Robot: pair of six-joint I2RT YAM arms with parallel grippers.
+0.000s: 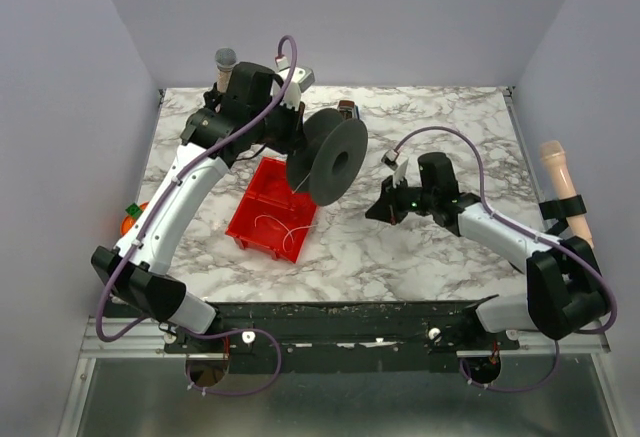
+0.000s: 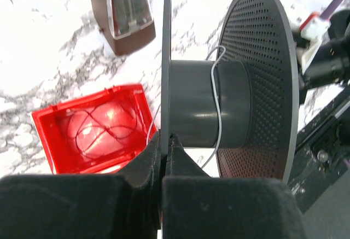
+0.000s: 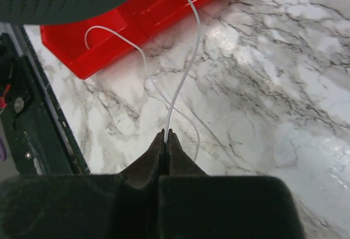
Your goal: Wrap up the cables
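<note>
– What has your right gripper [image 3: 165, 136] got?
– Its jaws are pressed together on the thin white cable [image 3: 185, 75], well above the marble table [image 3: 262, 86]. From my fingertips the cable rises to the black spool [image 2: 197, 102].
– And your left gripper [image 2: 167, 141]?
– Clamped tight on the near flange of the black spool, which I hold on edge. One turn of cable crosses the hub. More of it lies in loose loops in the red bin [image 2: 87, 100] near the spool.
</note>
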